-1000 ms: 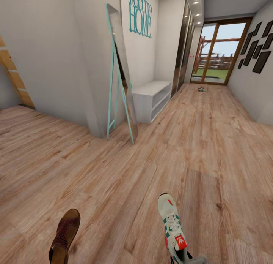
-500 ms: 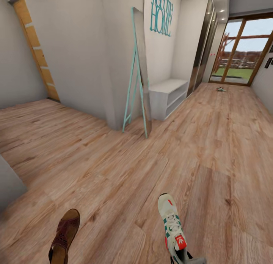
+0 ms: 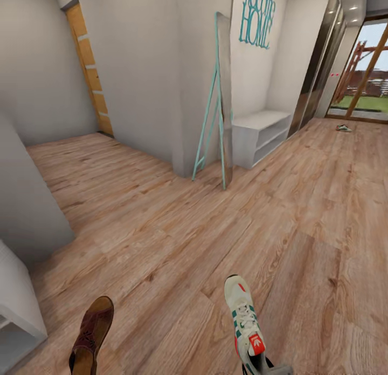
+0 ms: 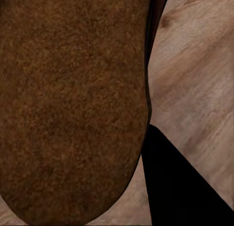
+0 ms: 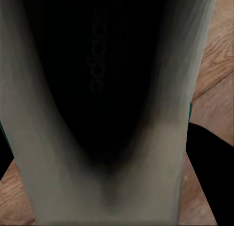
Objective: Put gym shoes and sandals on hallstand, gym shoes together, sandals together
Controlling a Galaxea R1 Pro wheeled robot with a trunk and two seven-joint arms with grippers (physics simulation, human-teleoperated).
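Protruding at the head view's bottom edge, a brown sandal (image 3: pixel 91 337) at left and a gym shoe (image 3: pixel 245 324) at right sit above the corridor floor (image 3: pixel 178 240), apparently carried; the jaw state of either gripper cannot be determined. A white shelf unit (image 3: pixel 258 135) stands ahead.

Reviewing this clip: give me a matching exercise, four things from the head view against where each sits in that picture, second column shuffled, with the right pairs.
Things:
1. gym shoe
2. sandal
3. leaning mirror
4. wooden door

Places:
A. far wall, upper left
B. bottom edge, left of centre
C. against the wall corner, beside the low white shelf unit
D. bottom edge, right of centre

Pairs: 1-D, 2-B, 3-C, 4-A
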